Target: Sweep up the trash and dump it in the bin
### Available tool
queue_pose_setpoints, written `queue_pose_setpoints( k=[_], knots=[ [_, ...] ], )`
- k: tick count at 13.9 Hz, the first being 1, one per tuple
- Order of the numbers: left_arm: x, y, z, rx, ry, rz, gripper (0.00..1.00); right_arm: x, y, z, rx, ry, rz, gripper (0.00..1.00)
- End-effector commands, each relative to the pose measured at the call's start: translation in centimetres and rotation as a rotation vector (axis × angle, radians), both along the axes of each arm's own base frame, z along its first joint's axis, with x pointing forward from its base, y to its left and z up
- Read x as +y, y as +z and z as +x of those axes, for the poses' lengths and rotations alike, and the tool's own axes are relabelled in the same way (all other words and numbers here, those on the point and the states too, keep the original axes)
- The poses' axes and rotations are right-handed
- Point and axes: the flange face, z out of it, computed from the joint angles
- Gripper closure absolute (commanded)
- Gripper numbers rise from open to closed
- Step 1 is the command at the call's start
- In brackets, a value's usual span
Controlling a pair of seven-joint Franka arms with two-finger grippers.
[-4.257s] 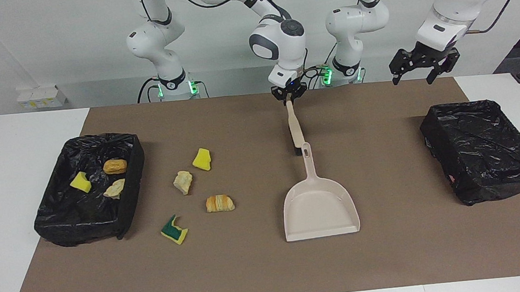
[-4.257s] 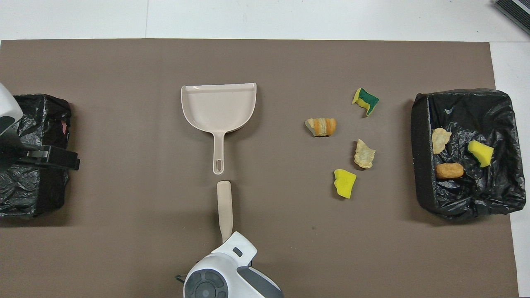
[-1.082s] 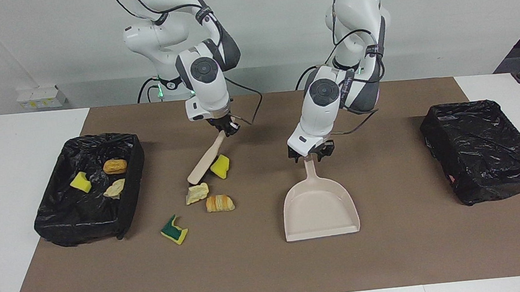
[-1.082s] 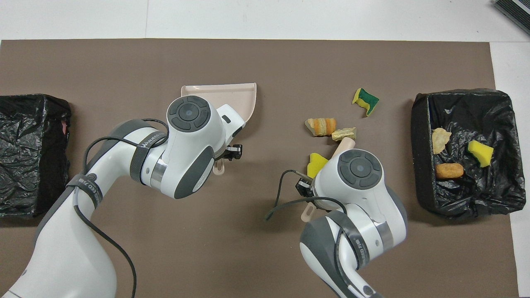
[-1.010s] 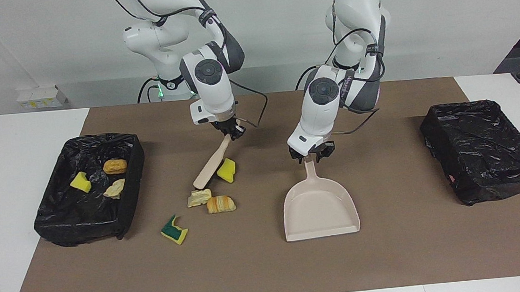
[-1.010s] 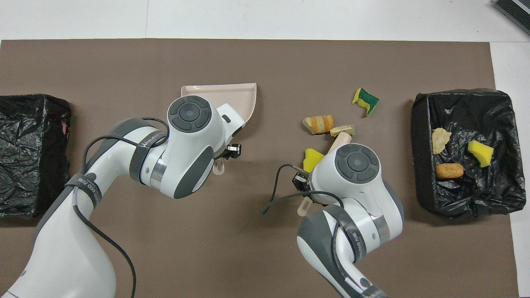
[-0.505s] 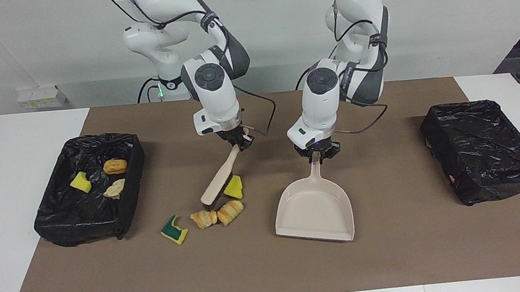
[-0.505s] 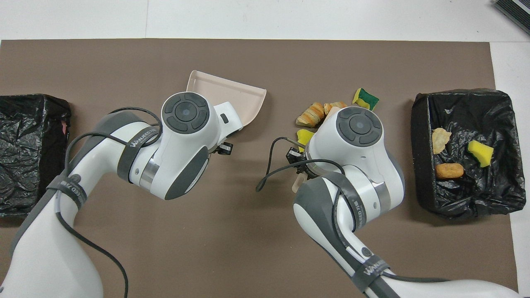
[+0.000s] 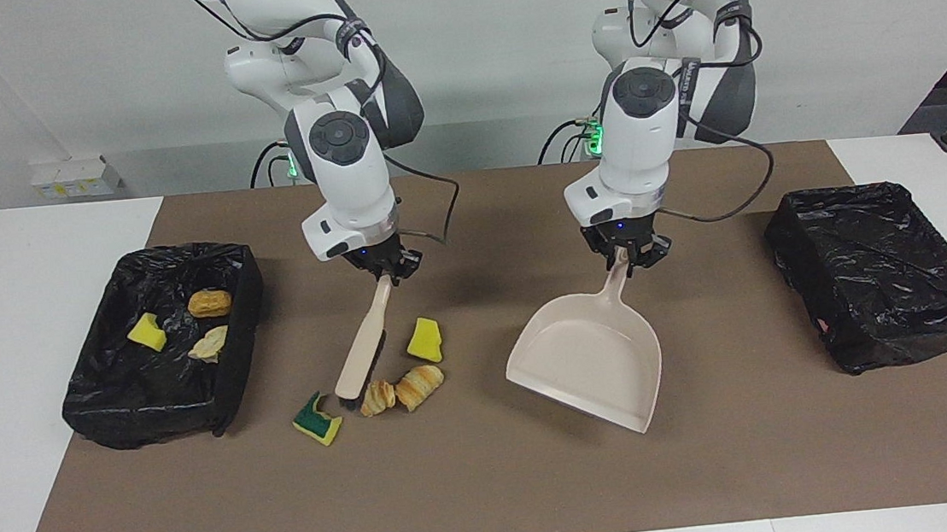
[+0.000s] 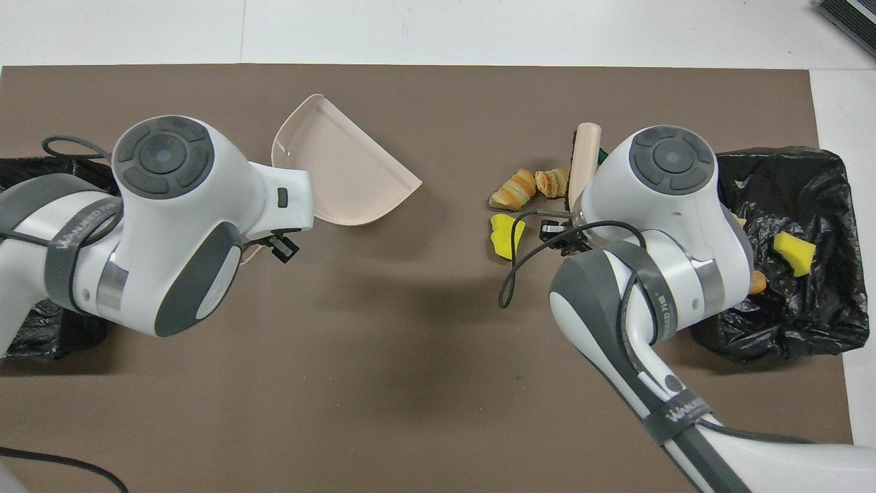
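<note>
- The long beige plastic hand brush [image 9: 365, 344] slants down above the brown mat [image 9: 493, 487], its head held in the air over the scraps; the right gripper [image 9: 385, 267] is clamped shut on the top of its handle.
- The wide beige plastic dustpan [image 9: 589, 359] is tilted with its mouth turned toward the scraps; the left gripper [image 9: 628, 254] is clamped on the tip of its handle, so both tools are held apart, with bare mat between them.
- On the mat by the brush head: two golden-brown croissant pieces [image 9: 403, 390] touching each other, a yellow sponge bit [image 9: 425, 340] just beside the brush, nearer the robots, and a green-and-yellow sponge piece [image 9: 316, 419] toward the right arm's end.
- I judge all of these light and soft. The sponges should slide or tumble readily, and the croissants may roll or flake, so a low, steady push from the brush suits them better than a pinch.
- Three more scraps, a yellow sponge wedge [image 9: 146, 332], a brown roll [image 9: 209, 303] and a pale bread chunk [image 9: 208, 345], lie in the black-bag-lined bin [image 9: 100, 410] at the right arm's end.
- A second black-lined bin [image 9: 886, 273] sits at the left arm's end.
- From overhead the right arm covers the brush handle, most of the green sponge and part of the nearby bin. The brush's bristles are barely visible, but they are held clear of the mat.
</note>
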Motion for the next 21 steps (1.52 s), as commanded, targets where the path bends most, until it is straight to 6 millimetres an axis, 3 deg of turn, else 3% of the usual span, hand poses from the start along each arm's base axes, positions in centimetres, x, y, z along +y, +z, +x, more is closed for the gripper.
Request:
queue_pose_setpoints(
  k=[1,3,4,6,8,9,12,16,18,20,21],
  knots=[
    [2.4,-0.8,-0.6,0.022,-0.201,0.023,1.0,-6.9,-0.1,1.9,0.008,0.115,-0.063,1.0],
    [3.2,-1.5,-1.3,0.041,-0.257,0.027,1.0,-11.6,-2.1,3.1,0.042,0.205,-0.122,1.0],
    [3.4,-2.7,-1.9,0.054,-0.264,0.029,1.0,-12.6,-3.1,3.4,0.058,0.232,-0.146,1.0],
    [2.7,-4.9,-3.2,0.036,-0.287,0.022,1.0,-12.8,-5.2,3.7,0.088,0.286,-0.223,1.0],
    [2.6,-5.3,-3.8,0.037,-0.292,0.022,1.0,-13.4,-6.9,3.9,0.115,0.293,-0.237,1.0],
    [2.5,-5.3,-3.9,0.036,-0.301,0.022,1.0,-12.7,-7.0,3.9,0.11,0.303,-0.231,1.0],
    [2.5,-5.8,-4.6,0.051,-0.355,0.025,1.0,-8.9,-8.2,2.7,0.124,0.361,-0.207,1.0],
    [1.9,-7.7,-6.6,0.077,-0.385,0.032,1.0,-0.5,-8.1,0.8,0.141,0.369,-0.048,1.0],
    [1.8,-7.8,-7.0,0.077,-0.39,0.032,1.0,3.0,-7.9,-0.2,0.14,0.312,0.019,1.0],
    [1.6,-7.7,-7.0,0.075,-0.387,0.032,1.0,7.7,-8.9,-1.1,0.154,0.235,0.058,1.0],
    [1.7,-7.8,-7.0,0.077,-0.383,0.031,1.0,8.3,-8.7,-0.6,0.146,0.186,0.079,1.0]
  ],
)
